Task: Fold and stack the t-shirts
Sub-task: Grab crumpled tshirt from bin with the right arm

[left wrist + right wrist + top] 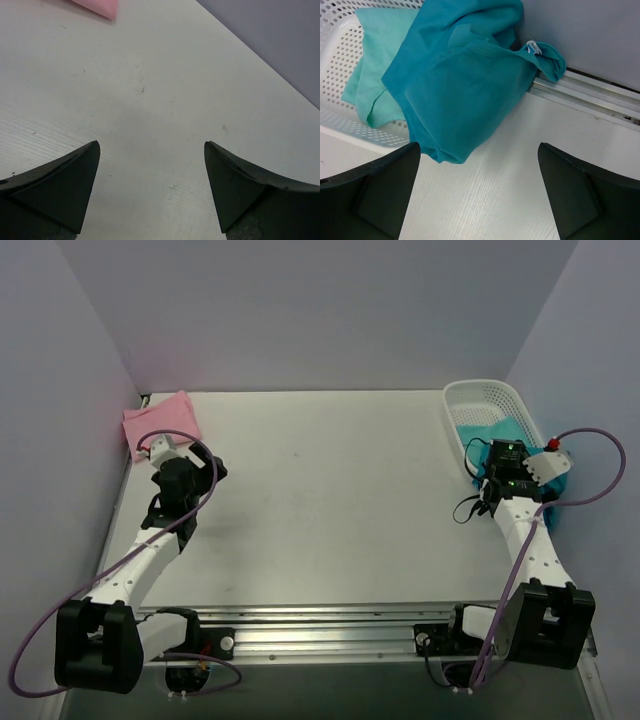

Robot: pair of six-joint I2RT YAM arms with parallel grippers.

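Note:
A folded pink t-shirt (158,421) lies at the table's far left corner; only its corner (100,6) shows in the left wrist view. My left gripper (168,454) (151,143) hovers just in front of it, open over bare table. Teal t-shirts (487,428) are heaped in a white mesh basket (480,392) at the far right. A darker teal shirt (465,85) spills over the basket's rim onto the table, and a lighter teal one (370,60) lies inside. My right gripper (505,462) (479,147) is open just short of the dark shirt's hem, holding nothing.
The basket wall (340,120) runs along the left of the right wrist view. A metal rail (585,95) lines the table's right edge by the purple wall. Purple walls close in the back and both sides. The arm bases (300,635) sit on a rail at the near edge.

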